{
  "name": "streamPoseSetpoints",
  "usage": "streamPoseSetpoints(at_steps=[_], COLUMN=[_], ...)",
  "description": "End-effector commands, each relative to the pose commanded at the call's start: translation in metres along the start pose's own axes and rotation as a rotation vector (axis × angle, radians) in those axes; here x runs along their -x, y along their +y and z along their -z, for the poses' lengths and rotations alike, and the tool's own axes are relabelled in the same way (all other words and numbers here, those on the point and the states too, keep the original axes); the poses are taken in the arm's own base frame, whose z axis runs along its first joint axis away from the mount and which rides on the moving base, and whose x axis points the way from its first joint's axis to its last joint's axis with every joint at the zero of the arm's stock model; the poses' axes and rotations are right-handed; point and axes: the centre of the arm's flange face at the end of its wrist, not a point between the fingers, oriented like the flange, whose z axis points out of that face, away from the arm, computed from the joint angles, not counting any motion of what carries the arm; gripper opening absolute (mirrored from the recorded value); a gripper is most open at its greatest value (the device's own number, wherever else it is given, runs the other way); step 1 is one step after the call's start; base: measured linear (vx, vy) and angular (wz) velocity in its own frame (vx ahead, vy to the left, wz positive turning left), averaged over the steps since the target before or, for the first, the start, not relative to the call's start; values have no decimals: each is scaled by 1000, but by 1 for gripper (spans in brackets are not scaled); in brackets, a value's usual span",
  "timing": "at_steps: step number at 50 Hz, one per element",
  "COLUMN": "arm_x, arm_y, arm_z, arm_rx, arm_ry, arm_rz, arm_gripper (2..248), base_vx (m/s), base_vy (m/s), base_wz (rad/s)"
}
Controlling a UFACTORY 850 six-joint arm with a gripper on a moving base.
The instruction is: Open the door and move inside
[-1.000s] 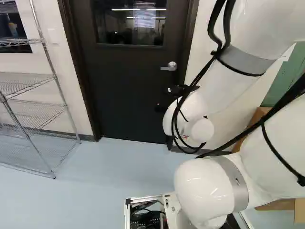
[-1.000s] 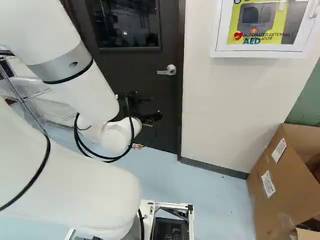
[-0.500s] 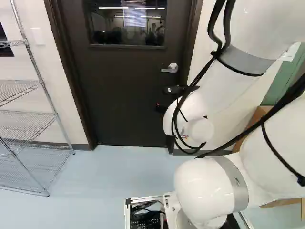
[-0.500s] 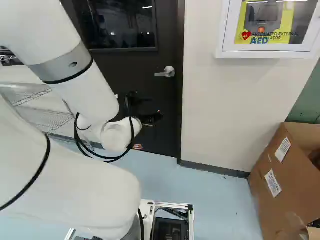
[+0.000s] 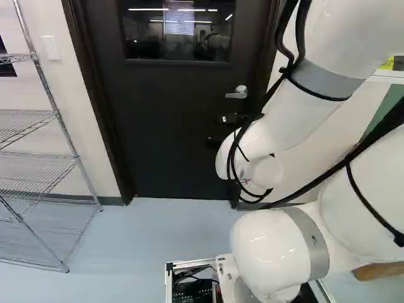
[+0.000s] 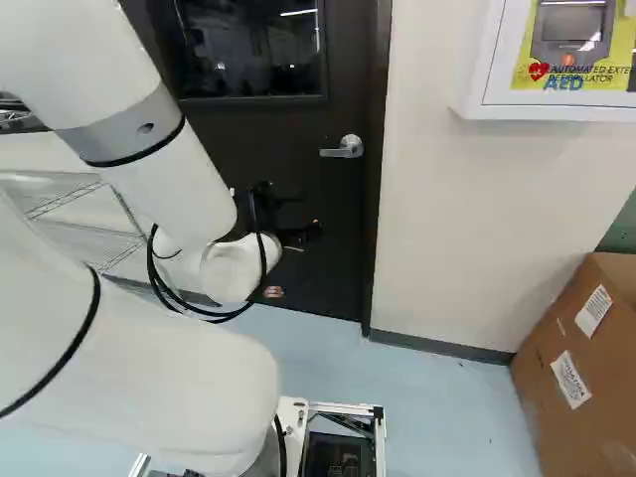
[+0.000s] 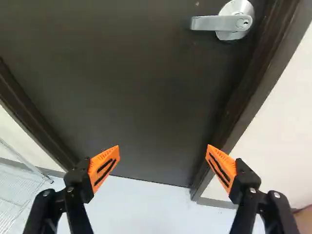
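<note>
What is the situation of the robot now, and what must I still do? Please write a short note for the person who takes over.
Jaws: wide open, holding nothing.
Door: shut in its frame.
Handle: on the door, ahead of the jaws, untouched; lever about level.
Done: the arm faces the door; no opening yet.
Left: reach and turn the handle, open the door, drive inside.

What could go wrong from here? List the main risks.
The open gripper isn't lined up with the lever handle, so closing it now would likely catch nothing. The handle sits close to the door frame, so a slightly off approach might knock that. The door is closed; driving ahead before it opens could ram it.
</note>
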Motion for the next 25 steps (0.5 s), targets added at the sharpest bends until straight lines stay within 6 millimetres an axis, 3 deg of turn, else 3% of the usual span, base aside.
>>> streamPoseSetpoints(at_steps=[12, 25], arm_x=[0, 0], arm_y=[0, 0], arm_z=[0, 0], arm_rx=[0, 0], arm_ry=[0, 0], arm_rz=[0, 0], arm_gripper=[247, 247], base_vx=[94, 27], base_vy=[57, 11], base_wz=[-10, 0])
